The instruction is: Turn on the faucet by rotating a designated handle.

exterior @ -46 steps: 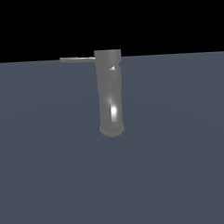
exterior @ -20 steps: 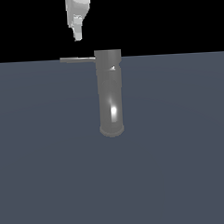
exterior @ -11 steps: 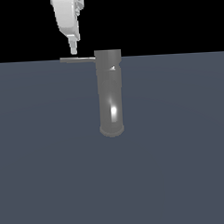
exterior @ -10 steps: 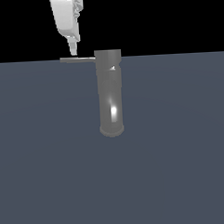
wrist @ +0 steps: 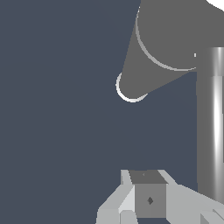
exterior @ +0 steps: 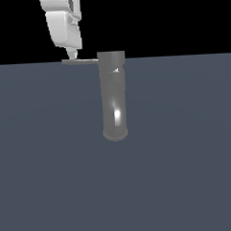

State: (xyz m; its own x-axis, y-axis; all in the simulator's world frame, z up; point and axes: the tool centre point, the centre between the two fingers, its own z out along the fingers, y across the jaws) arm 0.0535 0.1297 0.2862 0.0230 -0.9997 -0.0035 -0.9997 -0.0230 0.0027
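The faucet (exterior: 113,96) is a tall grey cylinder with a bright glint, standing on the dark grey floor. Its handle (exterior: 81,61) is a thin flat bar jutting from the top toward the exterior view's left. My white gripper (exterior: 72,57) comes down from above, and its narrow tip is right at the handle's outer end; I cannot tell if it touches. The fingers look pressed together and hold nothing. In the wrist view the faucet (wrist: 157,48) shows from above, the handle (wrist: 211,127) runs alongside, and my fingers (wrist: 148,199) sit beside it.
A flat dark grey floor (exterior: 53,178) surrounds the faucet, with black background above it. Nothing else shows.
My gripper came into view from above, then moved down and toward the exterior view's left, reaching the handle's outer end. The handle and faucet have not moved.
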